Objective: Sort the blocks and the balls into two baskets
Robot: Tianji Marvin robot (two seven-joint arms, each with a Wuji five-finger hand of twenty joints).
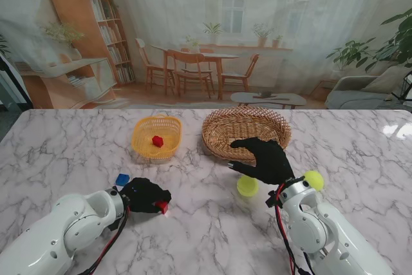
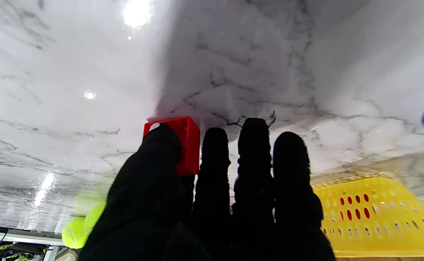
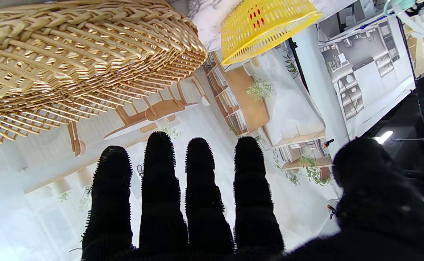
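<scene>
Two baskets sit at the far middle of the marble table [image 1: 77, 152]: a yellow basket [image 1: 156, 137] on the left, already holding one red block [image 1: 158, 140], and a wicker basket [image 1: 246, 132] to its right.

Left side: blue block [image 1: 122, 179] lies on the table just beside the left hand [image 1: 145, 195]. Left hand is closed on a second red block [image 2: 177, 139], pinched between thumb [image 2: 161, 152] and the nearest finger, low over the table.

Judgement: step in hand is carrying this block to the yellow basket. Keep the pinch firm, lift clear of the rim before moving forward, release only once over the basket's middle.

Right side: right hand [image 1: 265, 159] is empty, fingers [image 3: 159, 181] spread, hovering near the wicker basket's near rim. One green ball [image 1: 247, 186] lies just beside it, another green ball [image 1: 314, 180] further right. Neither ball is basketed yet.
</scene>
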